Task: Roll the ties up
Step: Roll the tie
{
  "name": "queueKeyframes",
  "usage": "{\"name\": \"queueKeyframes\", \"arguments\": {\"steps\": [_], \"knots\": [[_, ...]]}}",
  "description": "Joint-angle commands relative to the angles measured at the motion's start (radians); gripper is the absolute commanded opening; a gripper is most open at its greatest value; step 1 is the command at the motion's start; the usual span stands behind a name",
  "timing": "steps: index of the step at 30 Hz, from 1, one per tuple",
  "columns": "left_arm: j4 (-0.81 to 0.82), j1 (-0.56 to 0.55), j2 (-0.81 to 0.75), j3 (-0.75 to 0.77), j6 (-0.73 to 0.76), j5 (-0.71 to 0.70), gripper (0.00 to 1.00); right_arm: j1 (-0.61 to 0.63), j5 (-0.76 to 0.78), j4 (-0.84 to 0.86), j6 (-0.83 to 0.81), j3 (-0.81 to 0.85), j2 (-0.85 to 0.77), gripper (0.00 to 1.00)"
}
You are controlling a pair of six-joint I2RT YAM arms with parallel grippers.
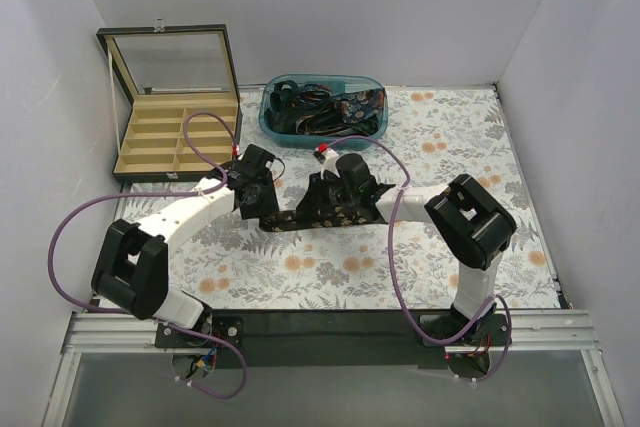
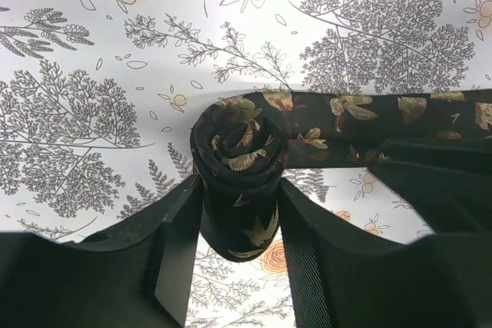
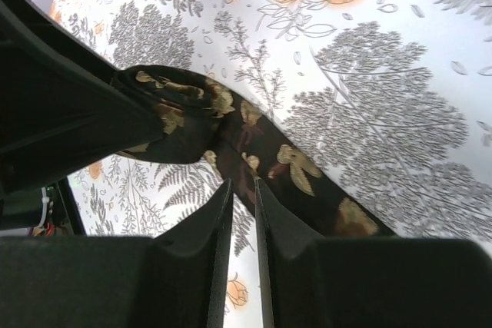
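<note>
tie (image 2: 238,167) is laid on the floral counter (image 2: 92,51) between both arms, with its left end coiled. the coil is pinched by the left tool (image 2: 240,190). the right tool (image 3: 244,190) is nearly pressed together over the flat strip; a pinch on fabric cannot be told. risk: the coil could be sprung open by a loose grip, or telescoped by skewed strip tension.

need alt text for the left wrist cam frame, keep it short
The left tool grips the rolled-up end of a dark tie with a gold floral print, one finger on each side of the spiral. The unrolled tail runs off to the right, lying on a grey-and-orange floral tablecloth.
</note>
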Motion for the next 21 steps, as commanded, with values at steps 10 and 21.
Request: {"name": "queueKeyframes", "arguments": {"steps": [10, 21], "knots": [[-0.028, -0.022, 0.061, 0.019, -0.017, -0.082, 0.37, -0.018, -0.017, 0.035, -0.035, -0.015, -0.022, 0.22], [-0.014, -0.068, 0.121, 0.024, -0.046, -0.106, 0.38, -0.021, -0.020, 0.035, -0.039, -0.014, 0.018, 0.22]]}}
